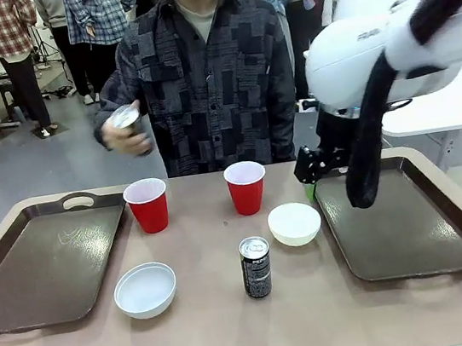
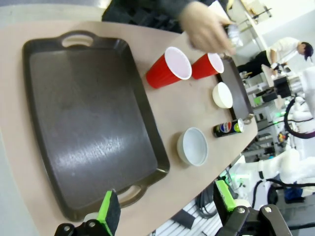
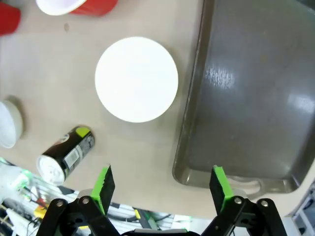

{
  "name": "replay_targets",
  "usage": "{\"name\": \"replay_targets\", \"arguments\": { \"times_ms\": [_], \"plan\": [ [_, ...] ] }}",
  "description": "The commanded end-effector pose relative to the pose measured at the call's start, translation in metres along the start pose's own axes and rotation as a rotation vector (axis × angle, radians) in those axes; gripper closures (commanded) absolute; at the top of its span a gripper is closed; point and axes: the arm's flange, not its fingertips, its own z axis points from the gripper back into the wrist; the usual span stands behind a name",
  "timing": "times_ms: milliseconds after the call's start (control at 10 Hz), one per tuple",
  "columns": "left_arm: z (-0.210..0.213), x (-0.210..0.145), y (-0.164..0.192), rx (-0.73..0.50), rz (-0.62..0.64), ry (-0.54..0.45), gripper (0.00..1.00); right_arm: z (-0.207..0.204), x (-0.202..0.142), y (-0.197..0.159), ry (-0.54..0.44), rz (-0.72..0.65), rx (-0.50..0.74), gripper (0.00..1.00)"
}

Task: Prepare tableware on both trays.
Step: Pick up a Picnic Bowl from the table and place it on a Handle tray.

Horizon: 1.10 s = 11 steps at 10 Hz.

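Left tray (image 1: 46,268), right tray (image 1: 402,226) bare, loading not begun (a hand (image 1: 116,134) holds 1 can (image 1: 127,119)). Left pincer (image 2: 166,191), right pincer (image 3: 161,172) spread, empty; right should drop onto bowl (image 3: 136,78) at 12 o'clock.

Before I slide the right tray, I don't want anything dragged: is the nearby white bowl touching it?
Apart. In the right wrist view, bare table shows between the white bowl and the rim of the right tray.

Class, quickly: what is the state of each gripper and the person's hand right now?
Left gripper: jaws open, empty.
Right gripper: jaws open, empty.
Person's hand: holding a drink can.
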Motion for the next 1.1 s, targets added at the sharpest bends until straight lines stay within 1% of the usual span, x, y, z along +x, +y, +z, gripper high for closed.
{"name": "replay_targets", "arguments": {
  "times_ms": [0,200,300,500,600,700,800,900,1000],
  "plan": [
    [0.001,0.000,0.000,-0.005,-0.001,-0.012,0.00,-0.013,0.023,0.005,0.012,-0.027,-0.032,0.00],
    [0.001,0.000,0.000,-0.005,-0.001,-0.012,0.00,-0.038,0.038,0.005,0.011,-0.008,-0.024,0.00],
    [0.001,0.000,0.000,-0.005,-0.001,-0.012,0.00,-0.049,0.045,0.006,-0.007,-0.008,-0.021,0.00],
    [0.001,0.000,0.000,-0.005,-0.001,-0.012,0.00,-0.068,0.062,0.003,-0.023,-0.021,0.018,0.00],
    [0.001,0.000,0.000,-0.005,-0.001,-0.012,0.00,-0.072,0.063,0.002,-0.061,0.015,0.062,0.00],
    [0.001,0.000,0.000,-0.005,-0.001,-0.012,0.00,-0.064,0.049,0.000,0.004,-0.005,0.019,0.00],
    [0.001,0.000,0.000,-0.005,-0.001,-0.012,0.00,-0.064,0.049,0.000,0.004,-0.005,0.019,0.00],
    [0.001,0.000,0.000,-0.005,-0.001,-0.012,0.00,-0.071,0.057,0.000,-0.019,-0.006,0.033,0.00],
    [0.001,0.000,0.000,-0.005,-0.001,-0.012,0.00,-0.081,0.059,0.000,-0.023,0.004,0.000,0.00]
  ]
}}
